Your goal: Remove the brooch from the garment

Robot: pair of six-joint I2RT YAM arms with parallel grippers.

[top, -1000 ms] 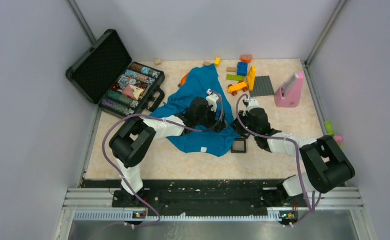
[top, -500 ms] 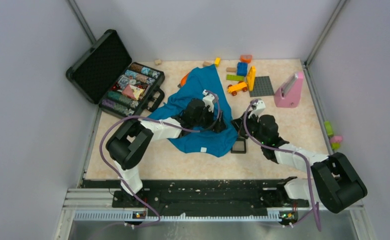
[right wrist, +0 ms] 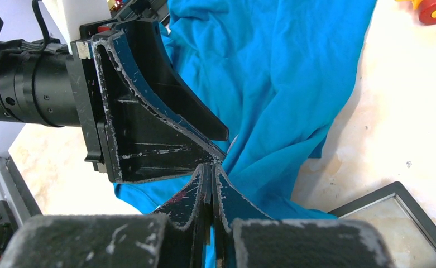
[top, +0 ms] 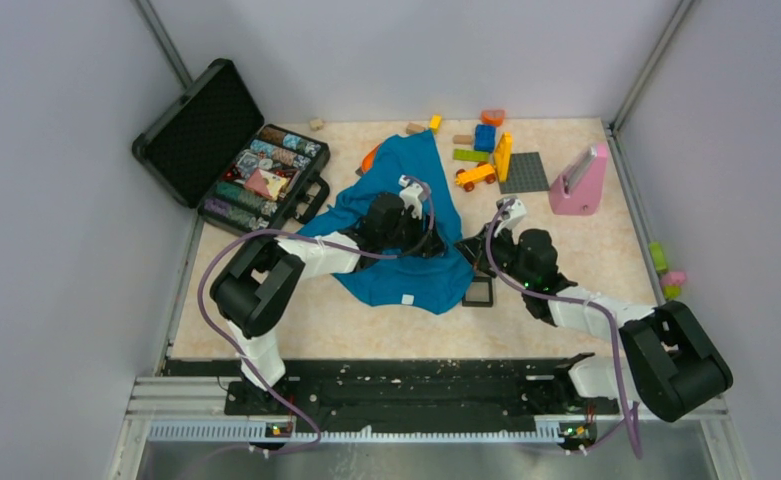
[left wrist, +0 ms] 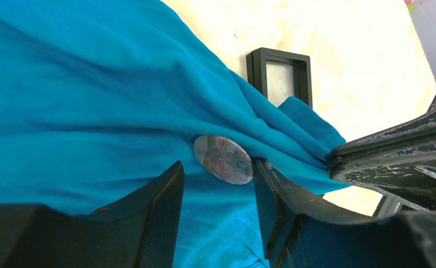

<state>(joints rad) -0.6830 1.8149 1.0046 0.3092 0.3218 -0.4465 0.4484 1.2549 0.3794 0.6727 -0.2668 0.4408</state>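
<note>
The blue garment (top: 406, 190) lies crumpled mid-table. The brooch (left wrist: 224, 159), a pale greyish-pink oval disc, sits on the cloth under a fold. It is hidden in the top and right wrist views. My left gripper (left wrist: 218, 174) is open, one finger on each side of the brooch, tips at its level; in the top view it (top: 436, 243) is over the garment's right part. My right gripper (right wrist: 211, 164) is shut, its tips pinching a garment fold right beside the left gripper's finger (right wrist: 165, 128). The cloth's folds run to those tips (left wrist: 333, 158).
A black square frame (top: 478, 292) lies on the table by the garment's right hem, also in the left wrist view (left wrist: 279, 75) and right wrist view (right wrist: 399, 215). An open black case (top: 236, 150) is back left. Toy blocks (top: 481, 150), a grey baseplate (top: 524, 172) and a pink stand (top: 579, 180) are back right.
The right arm's elbow swung out to the right and its gripper rose at the garment's right edge. The left gripper shifted slightly up and left over the cloth.
</note>
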